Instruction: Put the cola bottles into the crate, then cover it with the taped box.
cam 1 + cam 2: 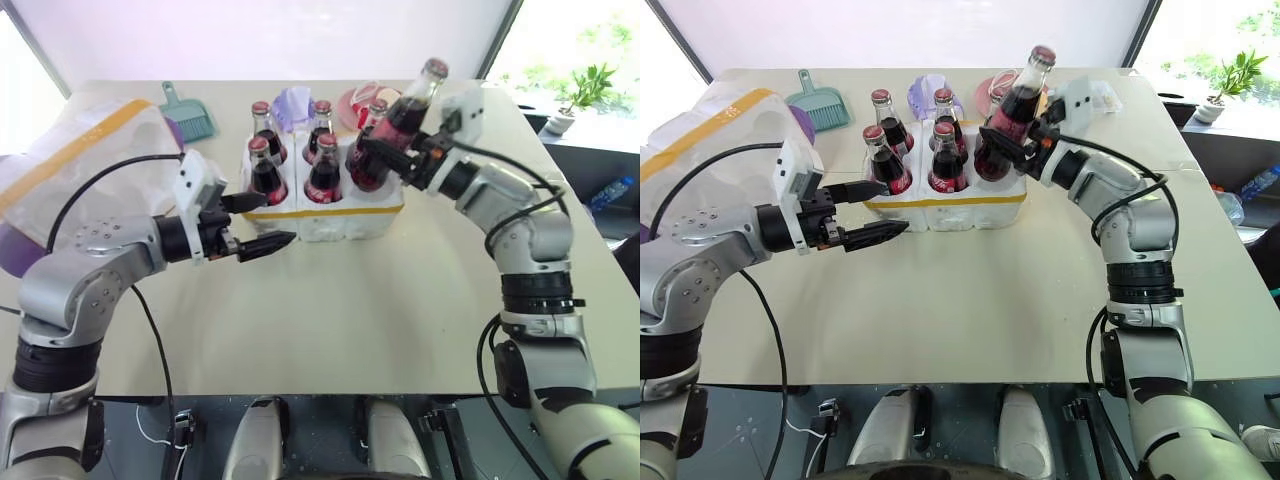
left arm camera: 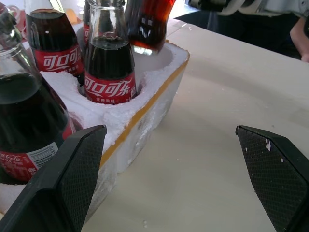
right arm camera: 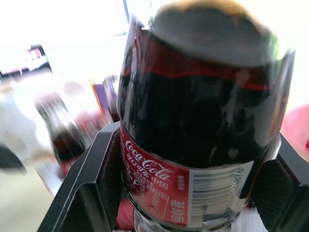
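Note:
The crate (image 1: 345, 222), a low white foam tray with a yellow strip, stands at the table's middle. Several cola bottles (image 1: 325, 172) with red caps stand upright in its wells. One more cola bottle (image 1: 408, 112) hangs tilted over the crate's near right well (image 2: 161, 57), its base just above the opening. My right gripper (image 1: 385, 152) is shut on this bottle's lower body, and its fingers (image 3: 99, 179) flank the label. My left gripper (image 1: 273, 221) is open and empty, level, just beside the crate's near left corner. The taped box (image 1: 75, 160), white with a yellow band, lies at the far left.
A teal dustpan (image 1: 187, 113) lies behind the crate on the left. A purple item (image 1: 295, 100) and a pink one (image 1: 355, 100) sit just behind the crate. The table's right edge runs past my right arm, with a potted plant (image 1: 590, 85) beyond it.

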You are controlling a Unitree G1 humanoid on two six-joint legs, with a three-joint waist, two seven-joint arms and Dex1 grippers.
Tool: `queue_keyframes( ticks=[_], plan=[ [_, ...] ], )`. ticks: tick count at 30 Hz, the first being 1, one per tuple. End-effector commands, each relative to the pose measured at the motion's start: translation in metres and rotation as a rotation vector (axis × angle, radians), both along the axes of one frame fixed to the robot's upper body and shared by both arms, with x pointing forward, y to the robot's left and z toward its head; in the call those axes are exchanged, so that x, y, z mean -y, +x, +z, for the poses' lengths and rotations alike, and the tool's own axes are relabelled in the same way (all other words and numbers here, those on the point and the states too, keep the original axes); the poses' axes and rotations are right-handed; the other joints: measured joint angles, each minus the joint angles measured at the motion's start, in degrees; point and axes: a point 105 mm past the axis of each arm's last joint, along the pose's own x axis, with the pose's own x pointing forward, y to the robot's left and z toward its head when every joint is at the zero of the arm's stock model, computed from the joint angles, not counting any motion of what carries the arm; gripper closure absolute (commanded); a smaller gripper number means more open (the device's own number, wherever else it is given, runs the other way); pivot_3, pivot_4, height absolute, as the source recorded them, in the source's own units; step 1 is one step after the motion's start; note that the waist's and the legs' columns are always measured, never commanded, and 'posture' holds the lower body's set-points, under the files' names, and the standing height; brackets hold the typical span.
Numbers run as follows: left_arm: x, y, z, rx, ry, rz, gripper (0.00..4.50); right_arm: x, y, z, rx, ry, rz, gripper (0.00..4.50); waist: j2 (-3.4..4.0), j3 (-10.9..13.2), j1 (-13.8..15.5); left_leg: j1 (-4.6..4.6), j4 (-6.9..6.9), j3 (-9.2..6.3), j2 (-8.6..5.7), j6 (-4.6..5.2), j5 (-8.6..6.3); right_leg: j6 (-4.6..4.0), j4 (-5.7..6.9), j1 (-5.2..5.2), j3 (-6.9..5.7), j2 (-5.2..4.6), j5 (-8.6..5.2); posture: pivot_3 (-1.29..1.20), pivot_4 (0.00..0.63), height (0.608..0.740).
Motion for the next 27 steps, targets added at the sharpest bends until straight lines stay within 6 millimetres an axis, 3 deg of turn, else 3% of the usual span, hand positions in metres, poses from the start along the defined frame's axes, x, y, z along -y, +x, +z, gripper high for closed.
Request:
queue_keyframes(
  ticks=[1,8,13,15,17,24,27],
  plan=[
    [-0.005,-0.006,0.019,0.089,-0.002,0.014,0.0,0.003,-0.006,0.032,0.151,-0.038,0.006,1.71,0.0,0.0,-0.2,0.0,-0.01,0.0,0.0,0.0,0.0,0.0,0.0,-0.01,0.0,0.0,0.0,0.0,0.15,0.736],
    [-0.006,-0.005,0.019,0.097,-0.002,0.024,0.0,-0.014,-0.01,-0.009,0.085,-0.214,0.108,1.71,-0.01,0.0,-0.5,0.01,-0.01,0.0,0.0,0.0,0.0,0.0,0.0,0.0,0.0,0.0,0.0,0.0,0.15,0.736],
    [-0.001,-0.003,0.021,0.109,-0.008,0.007,0.0,-0.018,-0.001,-0.037,0.046,-0.353,0.106,1.71,-0.01,0.0,-0.6,0.04,-0.02,0.0,0.01,0.0,0.0,0.0,0.01,-0.01,0.0,0.02,0.0,0.0,0.15,0.736],
    [0.001,-0.003,0.023,0.113,-0.01,0.0,0.0,-0.016,0.003,-0.038,0.033,-0.362,0.095,0.63,-0.01,0.0,-0.5,0.04,-0.02,0.0,0.01,0.0,0.0,0.0,0.0,0.0,0.0,0.01,0.0,0.0,0.15,0.736],
    [0.001,-0.004,0.023,0.114,-0.011,-0.004,0.0,-0.014,0.004,-0.034,0.038,-0.361,0.091,0.04,-0.04,0.0,-0.5,0.04,-0.01,0.0,0.01,-0.01,0.0,0.0,0.0,0.02,0.0,0.01,0.0,0.0,0.15,0.736],
    [-0.015,-0.013,0.028,0.124,0.034,0.028,0.0,0.009,-0.02,0.012,0.096,-0.312,0.156,0.04,-0.04,0.0,-0.5,0.03,-0.01,0.0,0.01,-0.01,0.01,0.0,0.0,0.02,0.0,0.0,0.0,0.0,0.15,0.736],
    [-0.051,-0.026,0.039,0.133,0.132,0.118,0.0,0.036,-0.047,0.04,0.114,-0.344,0.232,0.04,-0.03,0.0,-0.6,0.04,-0.02,0.0,0.02,-0.01,0.0,0.0,-0.03,0.01,-0.01,0.01,0.0,0.0,0.15,0.736]
  ],
)
